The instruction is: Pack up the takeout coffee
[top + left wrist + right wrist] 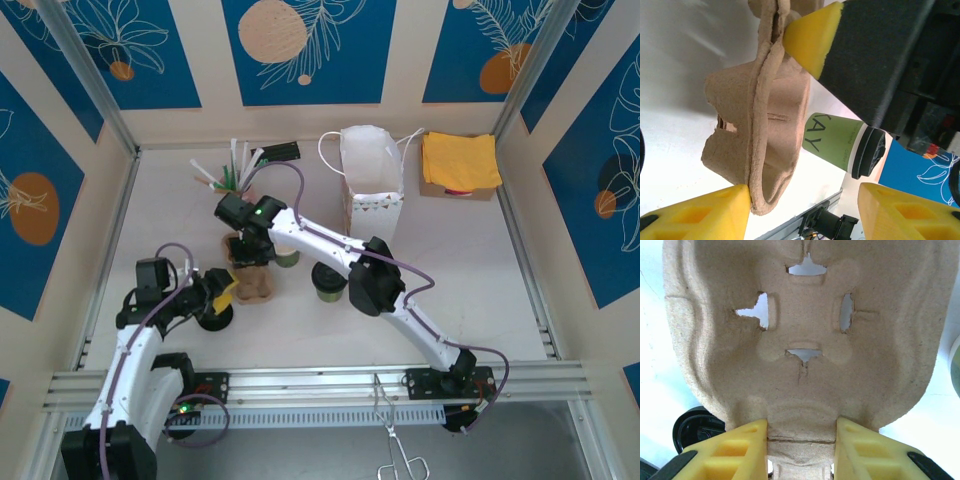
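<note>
Clamping the cardboard cup carrier [805,340] at its narrow middle, the right fingers [752,445] grip it tight. The left fingers [705,212] sit half open astride the carrier's rim. 2 green coffee cups stand just beside the carrier.

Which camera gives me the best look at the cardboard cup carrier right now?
Right wrist: the cup carrier faces it flat, all four cut-outs visible, with the right claw pinching its narrow middle. Left wrist sees it edge-on; top external catches it small, partly under that claw.
</note>
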You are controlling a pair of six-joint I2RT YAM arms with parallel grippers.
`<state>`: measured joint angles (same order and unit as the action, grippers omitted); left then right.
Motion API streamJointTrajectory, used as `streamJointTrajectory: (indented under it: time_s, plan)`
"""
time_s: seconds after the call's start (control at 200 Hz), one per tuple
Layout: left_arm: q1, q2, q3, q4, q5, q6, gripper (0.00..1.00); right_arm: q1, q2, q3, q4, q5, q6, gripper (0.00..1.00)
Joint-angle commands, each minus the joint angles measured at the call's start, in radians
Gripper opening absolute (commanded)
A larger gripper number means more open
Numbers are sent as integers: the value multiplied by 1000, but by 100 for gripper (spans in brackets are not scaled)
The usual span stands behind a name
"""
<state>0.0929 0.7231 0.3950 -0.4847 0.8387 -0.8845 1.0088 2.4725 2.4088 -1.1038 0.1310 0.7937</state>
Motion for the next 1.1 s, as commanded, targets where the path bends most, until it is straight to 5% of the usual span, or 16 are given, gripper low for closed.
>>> streamJointTrajectory:
  time_s: [0.0, 1.095]
  plan:
    - [-9, 0, -17, 29, -20, -1, 59, 26, -33, 38, -8, -39, 8, 32]
    - [-20, 8, -75, 229, -4, -64, 61, 35, -45, 37, -12, -73, 27, 32]
